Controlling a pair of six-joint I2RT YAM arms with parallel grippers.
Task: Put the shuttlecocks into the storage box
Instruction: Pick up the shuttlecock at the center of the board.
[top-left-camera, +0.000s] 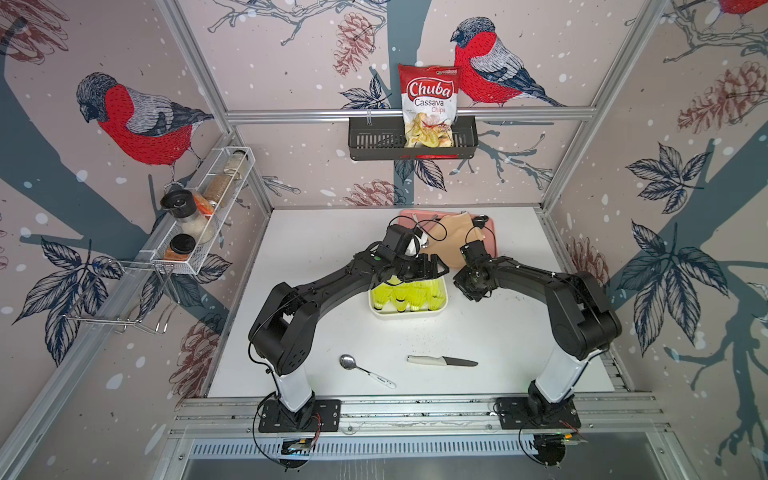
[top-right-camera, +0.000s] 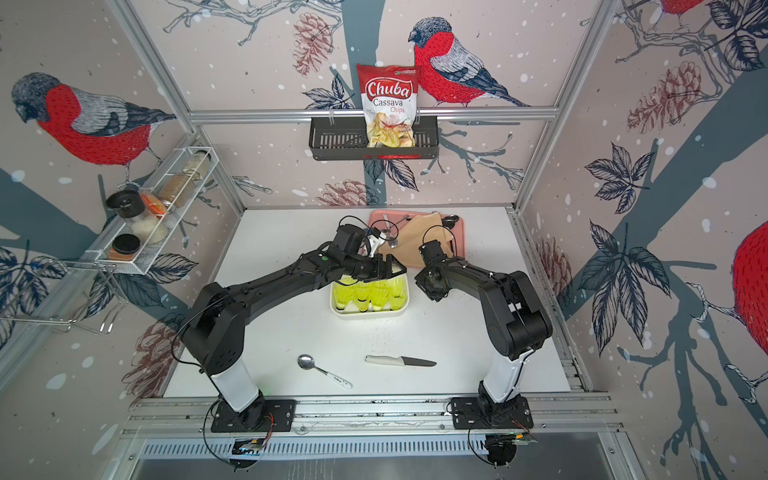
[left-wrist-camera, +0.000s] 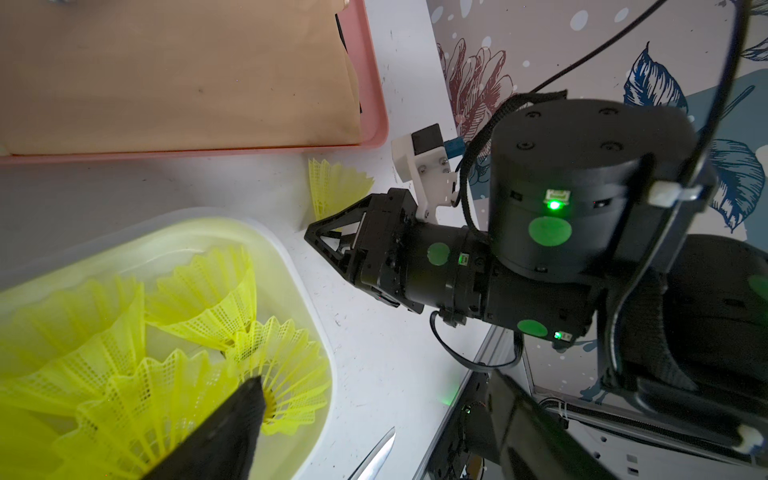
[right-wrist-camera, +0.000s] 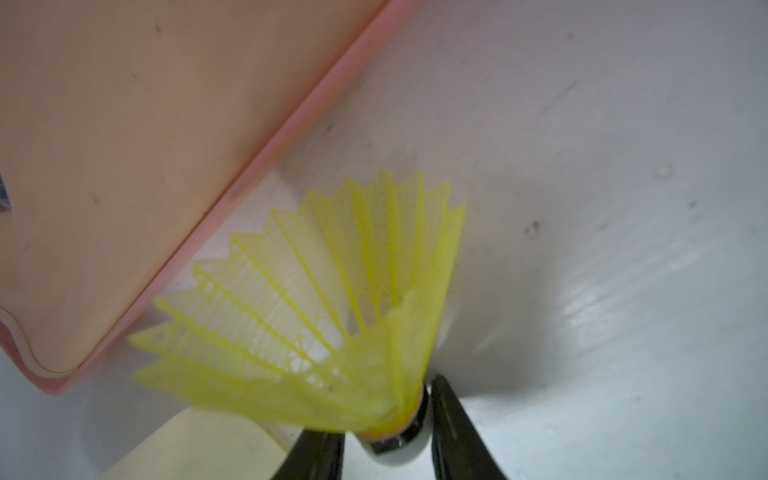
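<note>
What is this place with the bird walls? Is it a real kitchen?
Probably not. It looks like a robot practice booth dressed up as a kitchen: two black robot arms bolted to a metal rail, bird wallpaper, and a spice rack.

Neon-yellow mesh shuttlecocks (top-left-camera: 405, 296) stood packed skirts-up in the shallow white storage box (top-left-camera: 409, 313), while one more shuttlecock (right-wrist-camera: 332, 291) lay on its side just outside a corner, showing its white, black-banded tip.
</note>
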